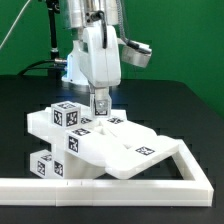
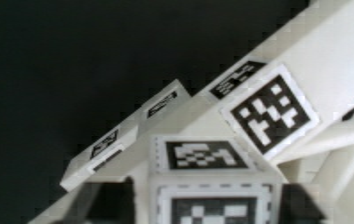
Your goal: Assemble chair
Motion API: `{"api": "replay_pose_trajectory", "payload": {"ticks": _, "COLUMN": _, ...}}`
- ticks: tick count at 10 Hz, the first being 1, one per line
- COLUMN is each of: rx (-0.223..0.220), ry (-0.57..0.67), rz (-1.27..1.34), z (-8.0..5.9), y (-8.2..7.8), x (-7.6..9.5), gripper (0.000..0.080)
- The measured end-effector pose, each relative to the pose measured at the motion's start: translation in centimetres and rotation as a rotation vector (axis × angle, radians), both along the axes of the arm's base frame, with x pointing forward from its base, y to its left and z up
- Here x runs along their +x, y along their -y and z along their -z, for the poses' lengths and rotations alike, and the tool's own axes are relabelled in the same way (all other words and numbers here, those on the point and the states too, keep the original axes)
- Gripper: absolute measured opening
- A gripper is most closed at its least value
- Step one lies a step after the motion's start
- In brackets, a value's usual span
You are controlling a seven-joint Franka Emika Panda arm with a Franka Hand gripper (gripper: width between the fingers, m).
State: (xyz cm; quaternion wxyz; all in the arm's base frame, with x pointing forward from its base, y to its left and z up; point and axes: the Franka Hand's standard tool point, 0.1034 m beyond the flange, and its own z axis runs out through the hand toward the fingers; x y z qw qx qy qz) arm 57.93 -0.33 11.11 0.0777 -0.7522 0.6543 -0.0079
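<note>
The chair (image 1: 70, 132) is a cluster of white blocky parts with black-and-white tags, standing in the middle of the black table. Its flat slab (image 1: 135, 150) reaches toward the exterior view's right. My gripper (image 1: 100, 110) points straight down over a short square post (image 1: 99, 122) of the chair. In the wrist view the tagged post (image 2: 206, 160) fills the space between my gripper's (image 2: 206, 208) dark fingers (image 2: 106, 200), which stand on either side of it. The jaws are opening at the post's sides, so the gripper reads as letting go of it.
A long white L-shaped rail (image 1: 100, 186) runs along the front of the table and turns back at the exterior view's right (image 1: 196, 160). The chair parts sit just behind it. The robot arm (image 1: 95, 50) rises above the chair.
</note>
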Motion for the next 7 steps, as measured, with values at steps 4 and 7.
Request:
{"api": "replay_pose_trajectory", "payload": {"ticks": 4, "rx": -0.084, "ry": 0.057, "rz": -0.606, "z": -0.3, "y": 0.1, "x": 0.4, "gripper": 0.0635}}
{"api": "replay_pose_trajectory", "payload": {"ticks": 7, "rx": -0.138, "ry": 0.074, "rz": -0.854, "z": -0.2, "y": -0.5, "x": 0.4, "gripper": 0.0649}}
